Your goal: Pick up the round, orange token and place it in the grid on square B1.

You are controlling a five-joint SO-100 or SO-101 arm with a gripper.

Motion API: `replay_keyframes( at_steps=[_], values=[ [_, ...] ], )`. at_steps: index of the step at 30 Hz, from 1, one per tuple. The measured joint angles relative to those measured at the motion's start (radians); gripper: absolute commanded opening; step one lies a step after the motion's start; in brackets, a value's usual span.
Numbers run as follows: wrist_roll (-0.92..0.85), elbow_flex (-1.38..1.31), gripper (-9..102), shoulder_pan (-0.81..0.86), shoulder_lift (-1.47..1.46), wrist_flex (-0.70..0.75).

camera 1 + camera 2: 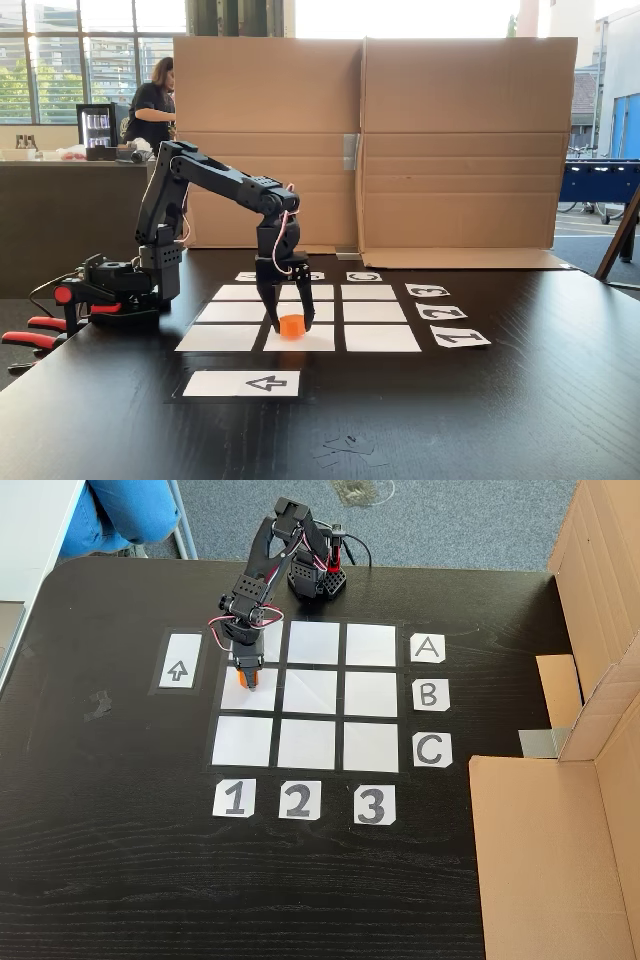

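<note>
Nearest in the side fixed view: arrow card (243, 383) flat on the dark bench (500, 420). Behind it, grid (375, 312) of white cells, letter cards at its far edge partly hidden by the arm. Number cards (297, 801) and letter cards (430, 698) readable from above. Claw (289, 325) pointing down over the middle cell of column 1 (232, 696), fingers narrowly spread around the orange token (292, 326). Token low on that cell; resting or just lifted, cannot tell. From above, token (248, 679) mostly covered by claw (247, 680). Person (153, 103) in the background, partly hidden.
</note>
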Motion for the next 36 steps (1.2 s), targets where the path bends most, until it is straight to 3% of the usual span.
replay_keyframes(
  at_steps=[2,6,18,26,36],
  values=[
    [0.000,0.002,38,-0.002,-0.005,0.002],
    [0.000,0.012,56,0.000,-0.006,0.000],
    [0.003,0.080,74,0.005,0.025,-0.012],
    [0.021,0.232,95,0.040,0.209,-0.061],
    [0.100,0.268,97,0.221,0.635,-0.087]
  ],
)
